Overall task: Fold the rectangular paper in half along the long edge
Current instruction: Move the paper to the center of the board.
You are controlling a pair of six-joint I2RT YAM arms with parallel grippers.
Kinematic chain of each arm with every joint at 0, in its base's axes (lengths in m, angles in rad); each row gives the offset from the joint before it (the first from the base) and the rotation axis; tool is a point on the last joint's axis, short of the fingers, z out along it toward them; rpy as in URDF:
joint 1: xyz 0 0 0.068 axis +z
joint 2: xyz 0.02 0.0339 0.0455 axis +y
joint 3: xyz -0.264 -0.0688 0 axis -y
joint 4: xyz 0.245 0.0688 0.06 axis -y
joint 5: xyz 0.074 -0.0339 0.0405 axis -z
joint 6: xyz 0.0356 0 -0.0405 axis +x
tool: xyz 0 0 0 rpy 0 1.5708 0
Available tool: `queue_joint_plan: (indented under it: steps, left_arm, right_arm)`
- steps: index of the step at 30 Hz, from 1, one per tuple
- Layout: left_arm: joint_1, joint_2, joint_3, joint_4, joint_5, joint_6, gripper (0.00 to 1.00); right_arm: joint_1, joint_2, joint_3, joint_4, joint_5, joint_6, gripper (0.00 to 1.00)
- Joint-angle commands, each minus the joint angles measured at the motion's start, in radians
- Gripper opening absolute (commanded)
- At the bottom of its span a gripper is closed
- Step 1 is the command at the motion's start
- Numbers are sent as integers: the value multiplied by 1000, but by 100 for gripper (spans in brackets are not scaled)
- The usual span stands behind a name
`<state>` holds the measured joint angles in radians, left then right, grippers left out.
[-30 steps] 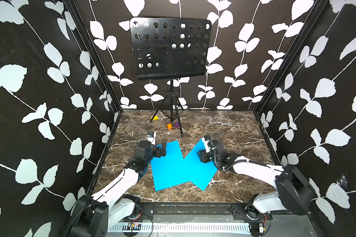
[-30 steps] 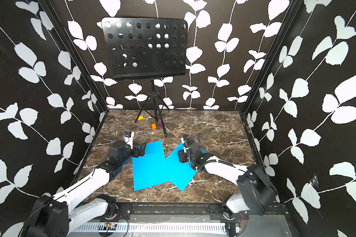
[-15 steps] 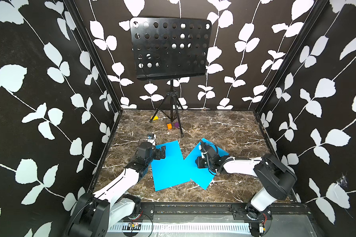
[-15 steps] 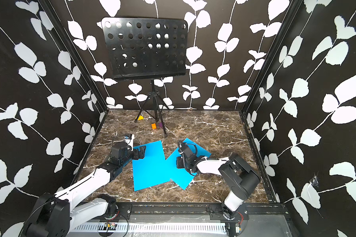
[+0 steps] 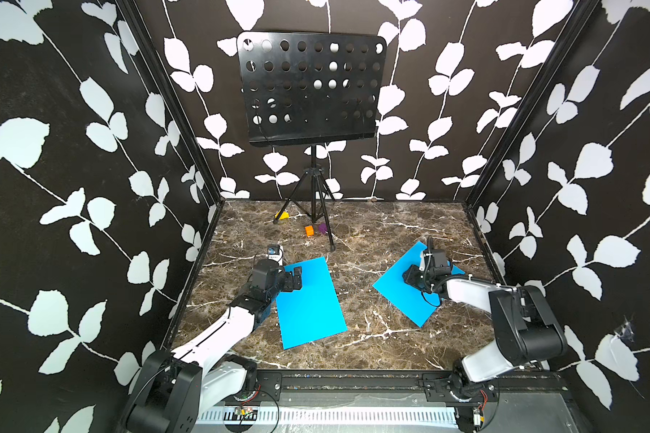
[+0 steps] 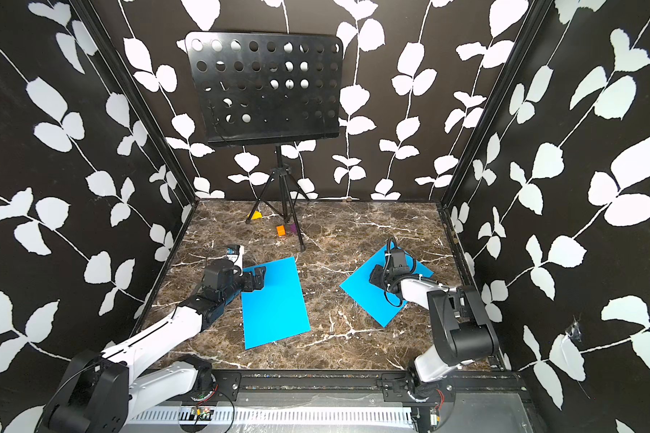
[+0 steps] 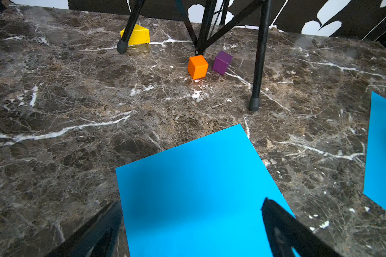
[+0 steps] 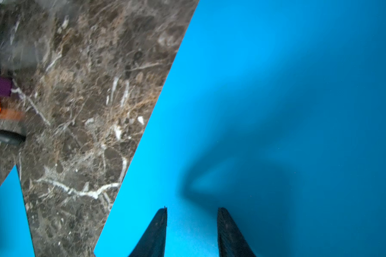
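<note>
Two blue rectangular papers lie flat and apart on the marble table. My left gripper is open, its fingers straddling the far left corner of the left paper, which also shows in a top view. In the left wrist view that gripper stands wide over the paper. The right paper lies turned at an angle, with my right gripper low over its middle. In the right wrist view the right gripper shows a narrow gap with nothing in it, over the paper.
A black music stand stands at the back on tripod legs, one foot close to the left paper. An orange cube, a purple cube and a yellow wedge sit by the legs. Patterned walls enclose three sides.
The right paper, which overlapped the left one, has slid to the right under my right gripper and now lies apart. The left arm has barely moved.
</note>
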<state>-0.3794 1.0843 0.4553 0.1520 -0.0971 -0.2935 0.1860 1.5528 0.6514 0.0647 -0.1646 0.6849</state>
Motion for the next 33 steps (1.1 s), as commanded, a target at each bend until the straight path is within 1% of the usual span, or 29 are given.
queue_joint_plan:
  steps: [1, 2, 4, 6, 8, 9, 11, 13, 15, 17, 20, 24, 27, 30, 33]
  left_arm:
    - [-3, -39, -2, -64, -53, -93, 99]
    - [-4, -45, 4, -98, -68, -121, 99]
    - [-5, -50, 30, -200, -101, -181, 99]
    - [0, -49, 56, -330, -147, -259, 99]
    - [10, -48, 66, -446, -189, -353, 99]
    - [20, -46, 58, -476, -183, -387, 99]
    - [42, -35, 31, -472, -122, -435, 99]
    - [50, -6, 22, -469, -63, -461, 99]
    - [50, 33, 33, -479, -10, -458, 99]
    - [50, 72, 50, -498, 32, -445, 98]
    - [48, 138, 72, -501, 97, -418, 94]
    - [47, 232, 90, -479, 146, -394, 89]
    - [36, 299, 110, -461, 187, -381, 87]
    - [-1, 345, 141, -451, 204, -377, 87]
    - [-36, 376, 161, -436, 209, -389, 86]
  right_arm:
    - [-7, -18, 19, -95, 81, 27, 37]
    - [-6, -36, 22, -96, 77, 16, 38]
    - [19, -77, 28, -89, 83, -1, 44]
    - [80, -117, 54, -106, 121, -37, 53]
    - [171, -122, 98, -125, 160, -84, 63]
    - [220, -107, 128, -139, 165, -101, 67]
    - [308, -58, 183, -143, 138, -115, 73]
    - [388, 6, 239, -133, 98, -109, 76]
    - [461, 80, 288, -111, 68, -97, 78]
    - [511, 129, 321, -91, 50, -83, 78]
    - [550, 178, 345, -67, 22, -52, 78]
    - [560, 181, 324, -54, 29, -29, 79]
    - [561, 154, 301, -75, 71, -38, 79]
    - [556, 121, 280, -106, 105, -51, 79]
    - [540, 106, 262, -124, 107, -48, 79]
